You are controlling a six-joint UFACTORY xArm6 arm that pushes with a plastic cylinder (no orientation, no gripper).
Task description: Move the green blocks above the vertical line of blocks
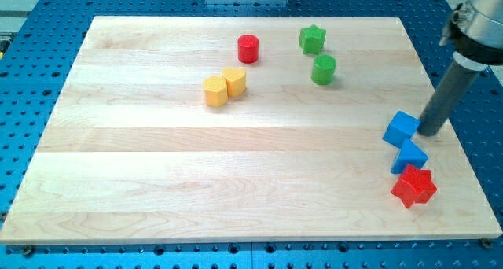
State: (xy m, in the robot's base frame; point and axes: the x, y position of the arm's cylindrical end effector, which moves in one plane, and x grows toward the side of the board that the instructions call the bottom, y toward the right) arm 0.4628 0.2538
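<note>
Trouble sits close: our tip [429,132] touches the blue cube [401,128] heading the vertical line, holding nothing. Green star [312,38] and green cylinder [323,69] wait far up-left; any nudge scatters the line.

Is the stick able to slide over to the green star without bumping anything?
Probably yes. My tip sits right of the upper blue block; the green star lies up-left, with only the green cylinder near that path.

Arm's pretty plain: straight dark grey rod, my tip [430,133], hanging off a silvery-white collar, frame's upper right.
</note>
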